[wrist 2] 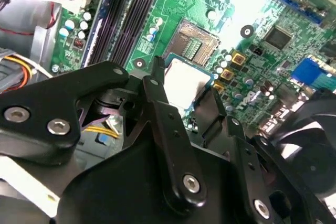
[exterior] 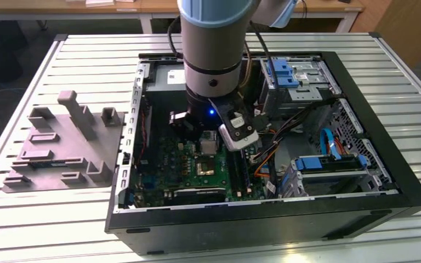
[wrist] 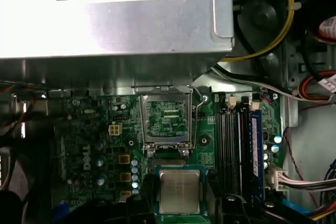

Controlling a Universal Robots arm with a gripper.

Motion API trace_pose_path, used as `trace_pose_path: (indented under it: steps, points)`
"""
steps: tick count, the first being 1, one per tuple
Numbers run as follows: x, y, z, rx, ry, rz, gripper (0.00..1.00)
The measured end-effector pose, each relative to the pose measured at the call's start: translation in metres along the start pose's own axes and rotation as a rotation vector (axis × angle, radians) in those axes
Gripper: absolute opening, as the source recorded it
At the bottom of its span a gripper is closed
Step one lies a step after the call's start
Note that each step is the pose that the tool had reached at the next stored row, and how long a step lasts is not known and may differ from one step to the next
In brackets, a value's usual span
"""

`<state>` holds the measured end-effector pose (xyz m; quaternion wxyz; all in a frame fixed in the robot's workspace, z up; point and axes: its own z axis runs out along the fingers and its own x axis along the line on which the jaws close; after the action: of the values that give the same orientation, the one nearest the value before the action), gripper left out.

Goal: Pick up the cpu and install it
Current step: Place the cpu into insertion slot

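Observation:
The cpu (wrist: 179,191) is a small square chip with a silvery top and a green rim, and my gripper (wrist: 179,196) is shut on it. Black fingers (wrist 2: 157,85) press against two opposite edges of the cpu (wrist 2: 185,80). It hangs just above the green board, beside the dark metal-framed socket (wrist: 167,120), whose socket (wrist 2: 191,45) frame stands uncovered with its contact field showing. In the exterior view the gripper (exterior: 209,143) reaches down into the open computer case, with the socket (exterior: 205,166) just in front of it.
A silver power supply (wrist: 105,19) sits behind the socket, and memory slots (wrist: 231,140) run beside it. Drive cages with blue clips (exterior: 326,163) and bundled cables (exterior: 284,137) fill the case's right side. A grey moulded holder (exterior: 61,148) lies on the slatted table to the exterior view's left.

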<state>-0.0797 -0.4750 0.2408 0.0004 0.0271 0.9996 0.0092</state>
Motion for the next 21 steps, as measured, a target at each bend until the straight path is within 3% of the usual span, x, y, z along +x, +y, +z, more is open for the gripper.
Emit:
trace_pose_path:
  steps: [6,15,21]
  points:
    - [0.0001,-0.0009,0.0109,0.0002,0.0039,-0.041,0.47]
    - [0.0010,-0.0044,0.0269,0.0004,0.0108,-0.045,0.47]
    - [0.0029,-0.0058,0.0366,0.0004,0.0115,-0.047,0.47]
